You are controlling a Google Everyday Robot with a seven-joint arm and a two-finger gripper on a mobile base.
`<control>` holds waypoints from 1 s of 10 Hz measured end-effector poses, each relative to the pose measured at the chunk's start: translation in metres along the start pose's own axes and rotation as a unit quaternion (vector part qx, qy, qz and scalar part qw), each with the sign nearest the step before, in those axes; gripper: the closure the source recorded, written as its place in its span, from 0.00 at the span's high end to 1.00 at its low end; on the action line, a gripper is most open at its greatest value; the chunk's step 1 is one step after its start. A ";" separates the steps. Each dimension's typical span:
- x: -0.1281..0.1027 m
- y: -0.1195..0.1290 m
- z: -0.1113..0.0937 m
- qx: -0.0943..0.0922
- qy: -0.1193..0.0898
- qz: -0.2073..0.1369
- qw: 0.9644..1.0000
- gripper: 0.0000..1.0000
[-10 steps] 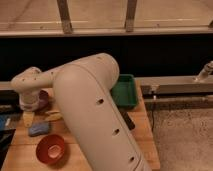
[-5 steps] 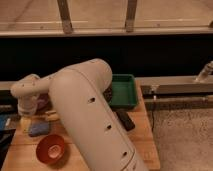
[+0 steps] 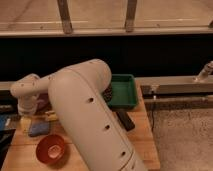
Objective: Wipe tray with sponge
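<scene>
Containers:
- tray (image 3: 125, 92): back right of the tabletop (image 3: 142, 132). The visible floor is plain green. A dark ribbed bit sits at its left edge against the arm (image 3: 90, 115); can't tell what it is.
- red bowl (image 3: 50, 149): front left. Can't make out any contents.
- purple bowl (image 3: 43, 102): back left, mostly hidden by the arm, inside not visible.

The sponge (image 3: 39, 129) lies flat on the tabletop at left, between the purple bowl and the red bowl, just beside a yellow item (image 3: 25, 121). It's well apart from the tray. A black flat object (image 3: 124, 120) lies in front of the tray.

The end effector is visible at the left end of the arm, above the sponge. Its fingers are spread apart, with nothing in them. The last visible arm joint (image 3: 25, 92) hangs over the left end, above the sponge.

Versus a second ago: the elbow and left joint have dropped lower. The sponge, bowls and tray are unmoved.
</scene>
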 end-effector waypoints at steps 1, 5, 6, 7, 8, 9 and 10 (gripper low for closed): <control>0.009 0.002 0.001 -0.002 0.005 0.013 1.000 0.75; 0.043 0.015 0.009 -0.011 0.013 0.060 0.998 0.75; 0.046 0.016 0.014 -0.015 0.013 0.065 0.998 0.75; 0.047 0.017 0.020 -0.020 0.014 0.068 0.997 0.75; 0.045 0.018 0.026 -0.026 0.016 0.069 0.997 0.75; 0.045 0.019 0.032 -0.031 0.017 0.069 0.997 0.75; 0.047 0.020 0.034 -0.034 0.018 0.072 0.997 0.75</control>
